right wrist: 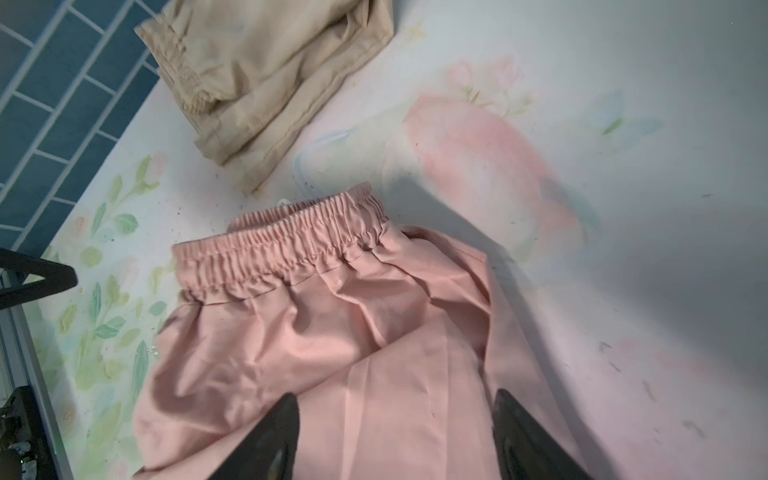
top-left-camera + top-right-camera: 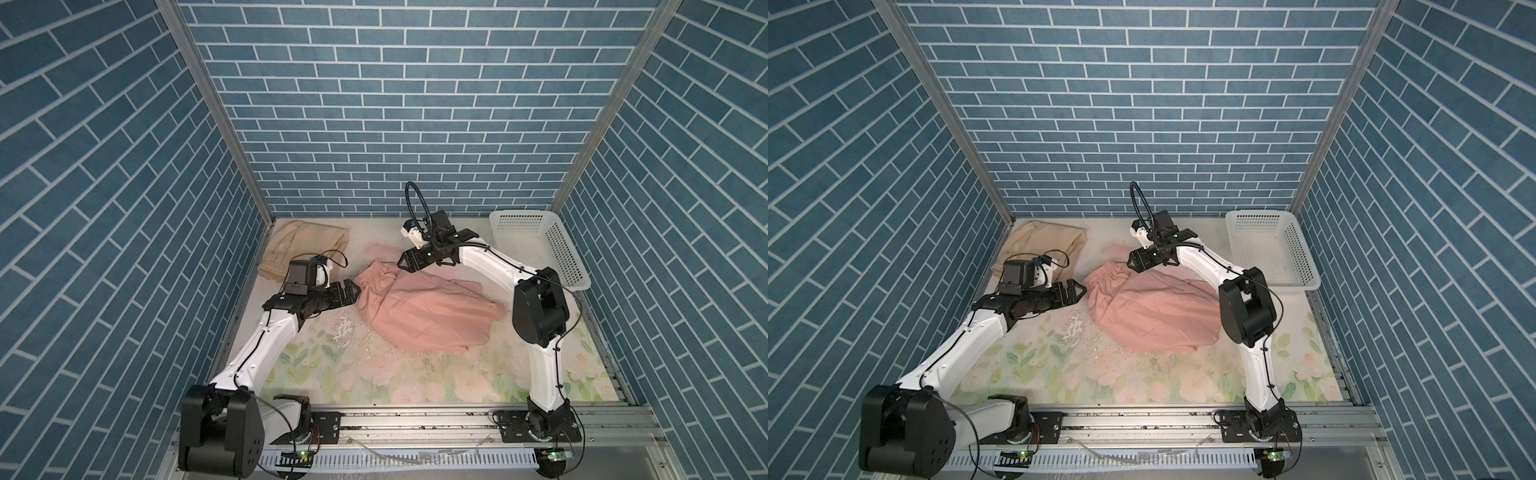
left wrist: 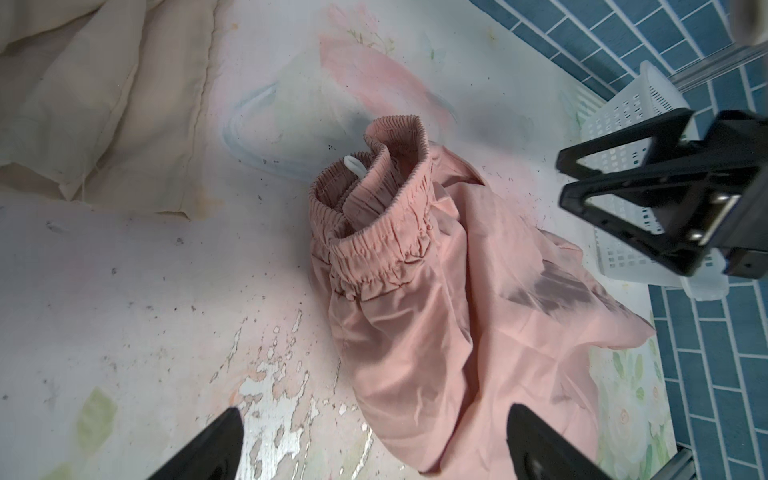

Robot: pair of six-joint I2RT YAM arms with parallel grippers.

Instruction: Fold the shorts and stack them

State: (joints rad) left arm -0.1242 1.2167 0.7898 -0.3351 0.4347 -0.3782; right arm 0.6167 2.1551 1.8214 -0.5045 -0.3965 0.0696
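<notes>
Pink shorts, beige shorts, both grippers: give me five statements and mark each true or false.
1. The pink shorts lie inside the white basket. False: they lie on the table, outside the white basket.
2. The beige shorts lie folded near the far left corner. True.
3. The left gripper is shut on the pink waistband. False: the left gripper is open, holding nothing.
4. The right gripper is open, holding nothing. True.
5. The pink shorts are stacked on the beige shorts. False: the two lie apart.

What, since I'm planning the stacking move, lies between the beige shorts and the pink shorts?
Only bare floral mat separates beige shorts from pink shorts, clearest in the right wrist view.
</notes>
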